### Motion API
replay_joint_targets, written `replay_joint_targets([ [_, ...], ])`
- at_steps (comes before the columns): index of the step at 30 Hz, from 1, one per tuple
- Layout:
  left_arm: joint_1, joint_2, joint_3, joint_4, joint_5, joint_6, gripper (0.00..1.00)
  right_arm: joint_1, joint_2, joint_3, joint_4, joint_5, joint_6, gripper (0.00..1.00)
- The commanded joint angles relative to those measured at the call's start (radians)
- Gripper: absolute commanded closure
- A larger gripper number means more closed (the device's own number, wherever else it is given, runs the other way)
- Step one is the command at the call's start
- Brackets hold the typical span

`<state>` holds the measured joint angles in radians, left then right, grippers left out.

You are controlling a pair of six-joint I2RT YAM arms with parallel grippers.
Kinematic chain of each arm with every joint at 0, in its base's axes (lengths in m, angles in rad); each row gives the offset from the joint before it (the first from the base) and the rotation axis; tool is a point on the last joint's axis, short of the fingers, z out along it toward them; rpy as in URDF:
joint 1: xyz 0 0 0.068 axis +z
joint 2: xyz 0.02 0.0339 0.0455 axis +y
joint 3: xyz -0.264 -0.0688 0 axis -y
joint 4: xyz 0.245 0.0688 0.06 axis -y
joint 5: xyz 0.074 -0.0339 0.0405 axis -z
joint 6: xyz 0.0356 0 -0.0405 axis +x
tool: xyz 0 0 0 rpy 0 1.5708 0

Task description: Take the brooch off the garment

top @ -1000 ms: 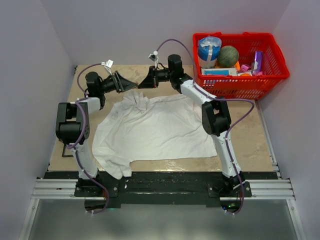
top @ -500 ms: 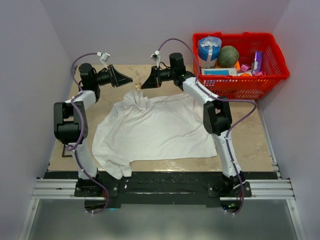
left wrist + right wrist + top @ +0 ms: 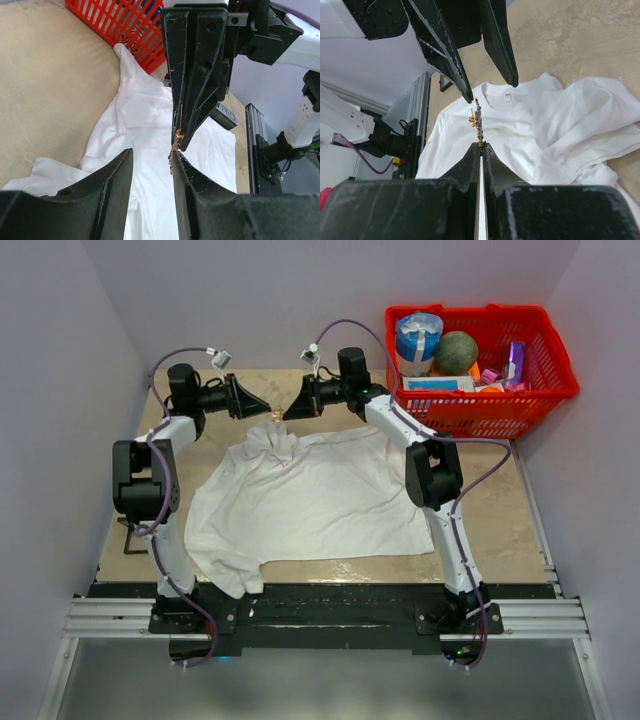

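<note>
Right wrist view: the right gripper (image 3: 481, 144) has its fingers pressed together on the brooch (image 3: 478, 122), which sticks out past the tips toward 12 o'clock.
Brooch axis: seen edge-on, a thin gold strip running 12 to 6 o'clock, in line with the closed fingers.
Brooch place: up in the air over the garment (image 3: 560, 120), apparently clear of the cloth; the collar lies well below it.
Left claw: the left gripper (image 3: 152, 160) has its jaws apart, nothing between them but air; the brooch (image 3: 175, 145) sits just beside its 3 o'clock finger, contact too fine to call.
Key relation: in the top view the two claws meet nose to nose at 12 o'clock of the table (image 3: 500, 510), left gripper (image 3: 262, 408) at 9 o'clock of the pin, right gripper (image 3: 290, 412) at 3 o'clock.
Nearer arm: the right one, since it already holds the pin; the left would, by my reading, need to centre its gap on it for any handover.
Brooch material: hard, small, orange-gold metal with jagged points; likely slippery in flat pads.
Garment material: white, soft, wrinkled cloth, bunched near the collar.
Basket: red plastic lattice basket (image 3: 480, 410) at 2 o'clock, full of mixed items.
</note>
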<state>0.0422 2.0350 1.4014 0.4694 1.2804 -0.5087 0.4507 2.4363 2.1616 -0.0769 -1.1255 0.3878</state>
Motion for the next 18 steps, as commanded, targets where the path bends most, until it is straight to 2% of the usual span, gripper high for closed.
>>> replay_joint_targets([
  [1,-0.01,0.007,0.047,-0.044,0.01,0.078,0.59,-0.003,0.0,0.038,0.008,-0.031,-0.009,1.0],
  [7,-0.027,0.022,0.051,-0.043,0.023,0.065,0.62,-0.001,-0.002,0.037,0.008,-0.025,-0.01,1.0],
  [18,-0.033,0.036,0.034,0.066,0.045,-0.031,0.87,-0.003,0.003,0.038,0.003,-0.02,-0.009,1.0],
])
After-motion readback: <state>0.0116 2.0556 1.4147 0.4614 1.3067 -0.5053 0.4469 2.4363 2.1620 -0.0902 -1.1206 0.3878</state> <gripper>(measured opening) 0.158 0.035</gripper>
